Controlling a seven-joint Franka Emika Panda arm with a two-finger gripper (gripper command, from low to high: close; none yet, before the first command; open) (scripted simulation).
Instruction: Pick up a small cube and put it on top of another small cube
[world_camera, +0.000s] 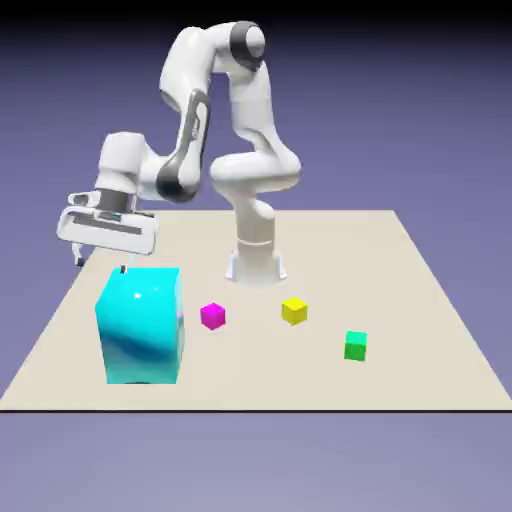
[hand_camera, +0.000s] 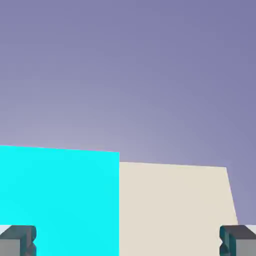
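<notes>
Cyan block (world_camera: 141, 325) fills my hand view's lower left (hand_camera: 59, 200), bare table (hand_camera: 175, 205) beside it. Gripper (world_camera: 100, 262) is spread wide with nothing between the fingertips (hand_camera: 17, 240), hanging just behind the block at the exterior view's left. Yellow cube (world_camera: 294, 311) sits mid-table, pink cube (world_camera: 213, 316) between it and the block, green cube (world_camera: 355, 346) further right. I can't see the purple cube anywhere.

- We see a beige table (world_camera: 420, 300).
- On it, at the exterior view's left, stands a big cyan block (world_camera: 140, 325).
- To its right lie a pink cube (world_camera: 212, 316), a yellow cube (world_camera: 294, 311) and a green cube (world_camera: 355, 346), well apart.
</notes>
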